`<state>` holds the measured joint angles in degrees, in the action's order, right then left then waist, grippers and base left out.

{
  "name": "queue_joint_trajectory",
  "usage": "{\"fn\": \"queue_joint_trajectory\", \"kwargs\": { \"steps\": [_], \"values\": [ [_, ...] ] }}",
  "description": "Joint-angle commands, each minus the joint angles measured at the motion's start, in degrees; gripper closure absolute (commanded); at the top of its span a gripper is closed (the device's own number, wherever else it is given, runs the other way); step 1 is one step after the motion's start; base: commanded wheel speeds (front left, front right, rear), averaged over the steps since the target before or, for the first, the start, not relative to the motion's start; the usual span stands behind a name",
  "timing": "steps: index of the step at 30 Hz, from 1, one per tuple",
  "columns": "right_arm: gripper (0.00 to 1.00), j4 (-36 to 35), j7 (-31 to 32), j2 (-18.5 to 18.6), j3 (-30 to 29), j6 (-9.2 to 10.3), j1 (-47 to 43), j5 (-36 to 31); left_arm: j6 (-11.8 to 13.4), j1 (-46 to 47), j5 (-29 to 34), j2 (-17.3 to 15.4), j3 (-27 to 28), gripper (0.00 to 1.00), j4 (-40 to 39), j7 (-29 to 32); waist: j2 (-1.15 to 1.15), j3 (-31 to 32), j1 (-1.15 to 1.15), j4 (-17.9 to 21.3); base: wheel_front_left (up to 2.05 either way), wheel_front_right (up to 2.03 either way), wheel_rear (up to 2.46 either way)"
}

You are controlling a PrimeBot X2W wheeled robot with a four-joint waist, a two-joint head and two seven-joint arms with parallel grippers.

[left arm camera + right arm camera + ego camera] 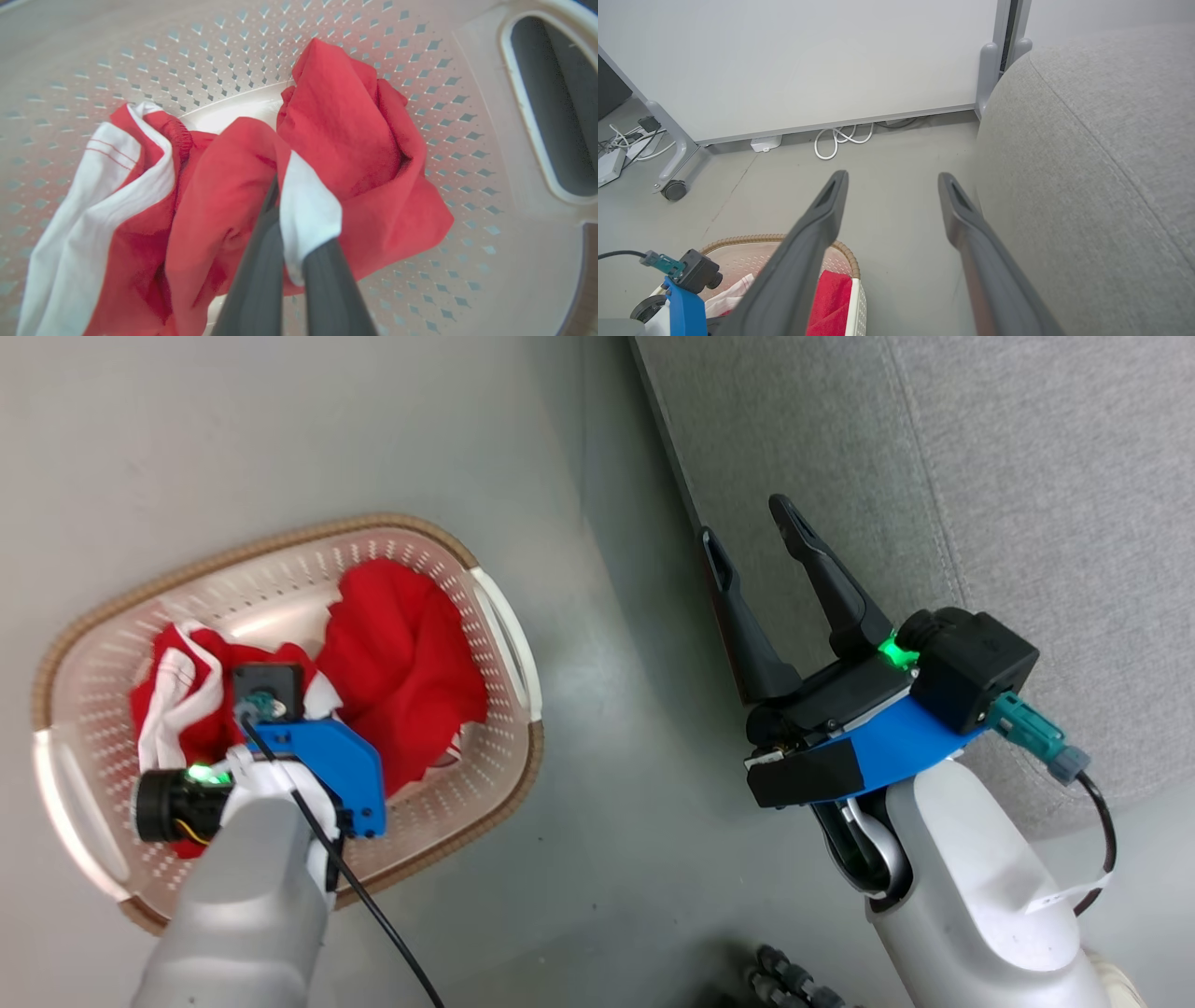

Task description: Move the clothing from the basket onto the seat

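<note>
Reaches the left gripper (280, 205) down into the basket (280, 537), both dark fingers drawn close together and pinched on a fold of the clothing (345, 140) just where a white patch meets the red. Grips that fold between the pads, with the white cloth draped over the right-hand finger in the left wrist view. Leaves the rest of the red fabric crumpled on the perforated bottom: one bunch with a white panel and thin red stitching on that view's left, and a plain red heap rising toward the handle (514, 154) on its right. Has the basket resting on the grey floor (607, 803) at the robot's left in the head view, brown woven rim all round, all the visible red cloth inside it. Holds the right gripper (745, 523) spread wide, gripping nothing, bare floor showing between the fingers, the right-hand one just beside the rounded edge of the seat (1027, 476). Places that grey upholstered seat, seam line running across it, at the robot's right, apart from the basket with a strip of floor between. Faces, from the right wrist, a white partition panel (808, 60) on grey castor legs, with a looped white cable (840, 137) at its foot.
</note>
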<state>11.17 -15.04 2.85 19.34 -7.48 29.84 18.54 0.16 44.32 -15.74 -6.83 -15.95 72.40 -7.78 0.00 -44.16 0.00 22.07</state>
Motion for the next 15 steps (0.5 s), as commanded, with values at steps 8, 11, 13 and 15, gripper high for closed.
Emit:
{"fn": "queue_joint_trajectory", "kwargs": {
  "steps": [8, 11, 13, 15],
  "values": [
    [0.00, 3.3, -0.2, 0.1, -1.4, -0.03, -3.6, -3.1, -0.8, -4.4, -1.8, 3.0, -0.8, 1.00, 0.3, -2.1, 0.00, 12.4, 0.00, -5.5, 0.00, 0.00, 0.00],
    [0.00, 5.1, -0.2, 0.1, -1.7, -0.03, -5.3, -3.8, -1.9, -6.5, -2.7, 3.4, -1.1, 1.00, 0.4, -2.7, 0.00, 17.2, 0.00, -7.2, 0.00, 0.00, 0.00],
    [0.00, 6.0, -0.2, 0.1, -2.1, -0.02, -6.3, -4.1, -3.4, -7.7, -3.3, 3.7, -1.3, 1.00, 0.2, -3.4, 0.00, 20.0, 0.00, -8.2, 0.00, 0.00, 0.00],
    [0.00, 6.9, -0.2, 0.1, -2.4, -0.03, -7.2, -4.4, -4.7, -8.8, -3.9, 3.8, -1.7, 1.00, -0.1, -4.2, 0.00, 22.5, 0.00, -9.1, 0.00, 0.00, 0.00]
  ]
}}
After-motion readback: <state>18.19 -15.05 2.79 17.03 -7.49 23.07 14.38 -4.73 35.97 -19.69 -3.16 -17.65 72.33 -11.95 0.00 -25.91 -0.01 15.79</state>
